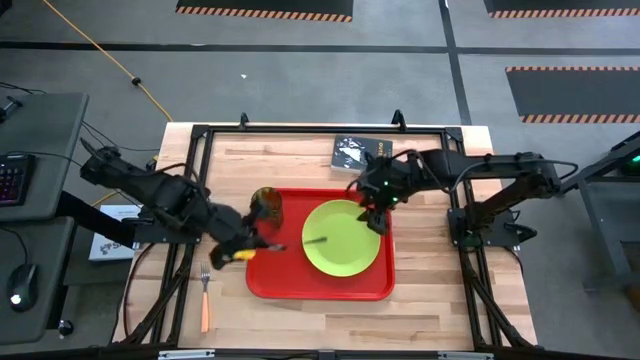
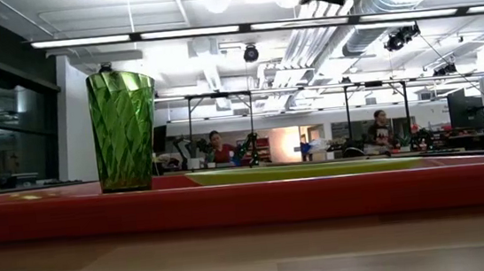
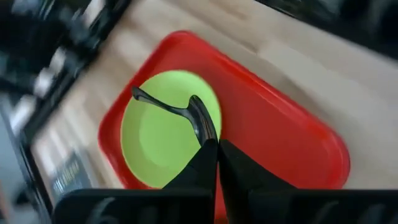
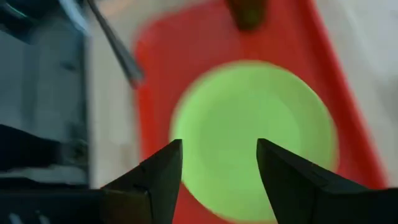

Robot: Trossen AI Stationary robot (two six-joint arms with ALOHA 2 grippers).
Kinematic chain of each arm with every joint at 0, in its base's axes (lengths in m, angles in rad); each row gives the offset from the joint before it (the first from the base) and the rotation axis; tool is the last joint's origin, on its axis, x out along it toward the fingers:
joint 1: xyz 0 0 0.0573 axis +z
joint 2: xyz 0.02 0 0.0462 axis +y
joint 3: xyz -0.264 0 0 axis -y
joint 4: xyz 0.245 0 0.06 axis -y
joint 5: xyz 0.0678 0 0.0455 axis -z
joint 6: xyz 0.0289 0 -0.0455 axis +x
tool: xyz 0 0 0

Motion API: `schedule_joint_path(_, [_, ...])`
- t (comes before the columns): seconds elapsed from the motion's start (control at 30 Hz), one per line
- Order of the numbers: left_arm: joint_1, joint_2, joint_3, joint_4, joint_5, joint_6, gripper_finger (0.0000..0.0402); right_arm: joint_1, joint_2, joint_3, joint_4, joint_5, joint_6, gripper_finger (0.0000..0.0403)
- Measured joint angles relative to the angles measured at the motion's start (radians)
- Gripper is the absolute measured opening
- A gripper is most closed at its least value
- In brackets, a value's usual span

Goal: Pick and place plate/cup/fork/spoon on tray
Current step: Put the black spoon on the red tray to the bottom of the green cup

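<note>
Red tray (image 1: 268,282) lay mid-tabletop from above, your plate (image 1: 341,238) toward its right edge, the cup (image 1: 266,206) at its far-left corner, the fork (image 1: 204,297) off its left edge. Low, the cup (image 2: 123,130) stood upright. Your left hand (image 3: 217,147) was pinching the spoon (image 3: 189,114) over the plate. Your right hand (image 4: 219,157) hung spread above the plate (image 4: 255,134).

Tray (image 1: 318,283) red. Plate (image 1: 341,238) lime-green, plain. Cup (image 2: 123,129) green, diamond-faceted pattern. Fork (image 1: 204,298) orange handle, silver tines. Spoon (image 3: 198,118) shiny metal bowl, dark handle. Counter (image 1: 430,310) pale wood grain. Book (image 1: 361,153) dark, white print.
</note>
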Motion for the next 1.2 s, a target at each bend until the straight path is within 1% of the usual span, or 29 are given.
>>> schedule_joint_path(0.1, [-0.043,0.003,0.0,-0.018,0.002,0.19,0.0,-0.024,0.012,0.0,0.125,-0.115,0.051,0.0197])
schedule_joint_path(0.17, [-0.066,0.011,0.001,-0.016,-0.02,0.284,0.0,-0.04,0.026,0.0,0.214,-0.21,0.089,0.0197])
schedule_joint_path(0.27, [-0.097,0.018,0.002,-0.011,-0.091,0.338,0.0,-0.061,0.063,0.0,0.325,-0.38,0.139,0.0197])
schedule_joint_path(0.33, [-0.11,0.025,0.002,-0.012,-0.132,0.361,0.0,-0.069,0.092,0.0,0.377,-0.472,0.153,0.0197])
schedule_joint_path(0.43, [-0.126,0.05,0.002,0.019,-0.197,0.412,0.0,-0.07,0.148,0.0,0.422,-0.563,0.142,0.0197])
schedule_joint_path(0.57, [-0.139,0.092,0.002,0.051,-0.231,0.5,0.0,-0.07,0.23,0.0,0.475,-0.692,0.113,0.0197])
schedule_joint_path(0.63, [-0.139,0.122,0.001,0.036,-0.252,0.541,0.0,-0.07,0.268,0.0,0.515,-0.775,0.117,0.0197])
schedule_joint_path(0.7, [-0.137,0.152,0.001,0.038,-0.28,0.58,0.0,-0.069,0.304,0.0,0.519,-0.839,0.126,0.0197])
schedule_joint_path(0.77, [-0.137,0.173,0.001,0.04,-0.317,0.608,0.0,-0.063,0.335,0.0,0.525,-0.86,0.135,0.0197])
schedule_joint_path(0.87, [-0.136,0.2,0.001,0.052,-0.356,0.629,0.0,-0.054,0.372,0.0,0.517,-0.861,0.129,0.0197])
schedule_joint_path(0.93, [-0.136,0.207,0.0,0.056,-0.363,0.63,0.0,-0.048,0.387,0.0,0.515,-0.862,0.109,0.0197])
schedule_joint_path(1.1, [-0.133,0.211,0.0,0.082,-0.361,0.611,0.0,-0.035,0.403,0.0,0.524,-0.91,0.09,0.0197])
schedule_joint_path(1.2, [-0.124,0.211,0.0,0.092,-0.369,0.617,0.0,-0.027,0.402,0.0,0.52,-0.887,0.075,0.0197])
